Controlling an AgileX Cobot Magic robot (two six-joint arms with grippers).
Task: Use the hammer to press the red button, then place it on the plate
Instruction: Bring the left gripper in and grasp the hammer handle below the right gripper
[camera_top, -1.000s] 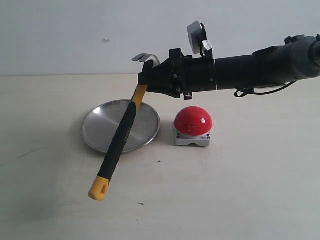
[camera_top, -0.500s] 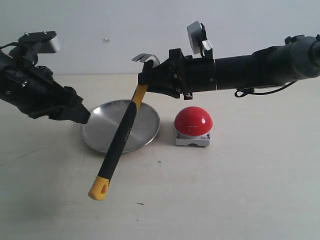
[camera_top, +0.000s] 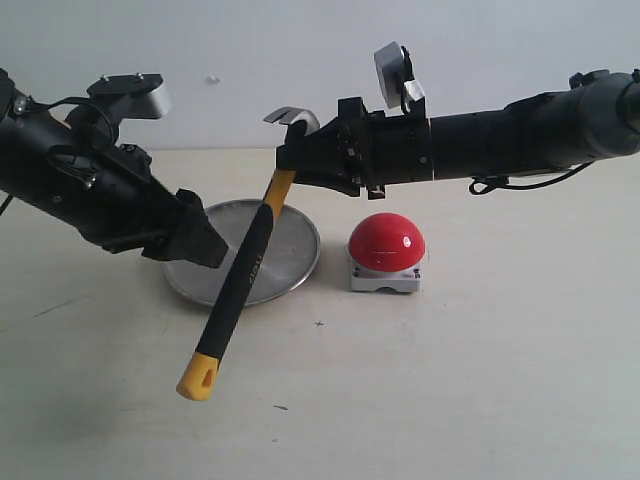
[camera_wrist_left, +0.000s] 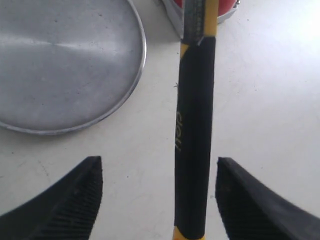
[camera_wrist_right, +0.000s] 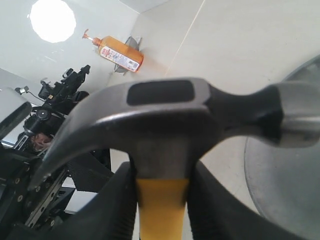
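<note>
pale tabletop (camera_top: 480, 380) and a blank white wall behind. exterior view: right gripper (camera_top: 292, 165) reaches across the middle, clamped on the hammer (camera_top: 245, 270) at the yellow neck just under the dark head. hammer hangs tilted, head up, yellow looped end low and toward the front-left; it looks clear of the table, not certain. its handle crosses in front of the plate (camera_top: 312, 250), which lies flat on the table. red button (camera_top: 387, 243) sits on the table just beside the plate, below the right arm, nothing touching it. left gripper (camera_top: 205, 245) sits over the plate's left edge, just beside the black grip.

left wrist view: both ribbed fingers (camera_wrist_left: 65, 205) spread wide, black handle runs between them, clear gap each side, so the left claw is open and holding nothing. plate and a sliver of the button show past the handle.

right wrist view: steel head and claw fill the frame, yellow neck pinched between the dark fingers, tight. orange bottle (camera_wrist_right: 120, 56) at the far edge of the table.

handling, my guess: stiff, top-heavy tool, most weight in the head. the neck hold sits near the balance point, so little swing. black grip looks rubbery, good friction, sensible spot for the left claw, but a hold that far down means the head will want to droop, so squeeze hard, mid-grip not the loop. plate looks thin and light, may slide or ring when the hammer lands.
</note>
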